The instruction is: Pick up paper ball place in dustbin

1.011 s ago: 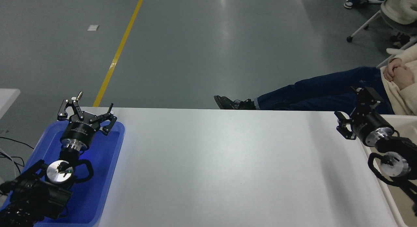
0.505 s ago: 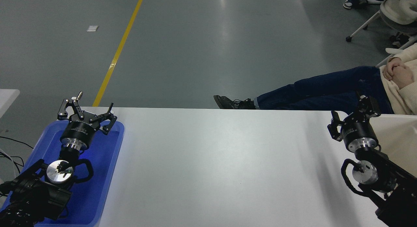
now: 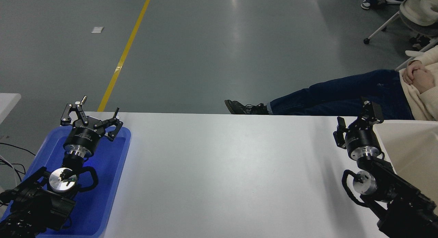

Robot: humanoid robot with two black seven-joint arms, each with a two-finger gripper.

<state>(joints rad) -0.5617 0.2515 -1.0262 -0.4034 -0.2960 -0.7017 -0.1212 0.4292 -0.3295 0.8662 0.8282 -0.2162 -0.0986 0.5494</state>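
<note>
The paper ball is out of view. The cream dustbin [image 3: 414, 151] stands at the table's right edge, only its left part showing. My right gripper [image 3: 356, 117] hovers just left of the bin's rim, over the table's far right corner. Its fingers are spread and hold nothing, so it is open. My left gripper [image 3: 91, 115] is parked over the far end of the blue tray [image 3: 113, 183] at the lower left, open and holding nothing.
A person sits beyond the table's far right corner, with legs [image 3: 328, 94] stretched along the far edge and hands [image 3: 415, 72] clasped. A wheeled chair [image 3: 407, 15] stands at the top right. Cables [image 3: 10, 159] lie left of the tray.
My right arm has swung left, from above the dustbin to over the table beside it. Its gripper stays open. The left arm has not moved.
</note>
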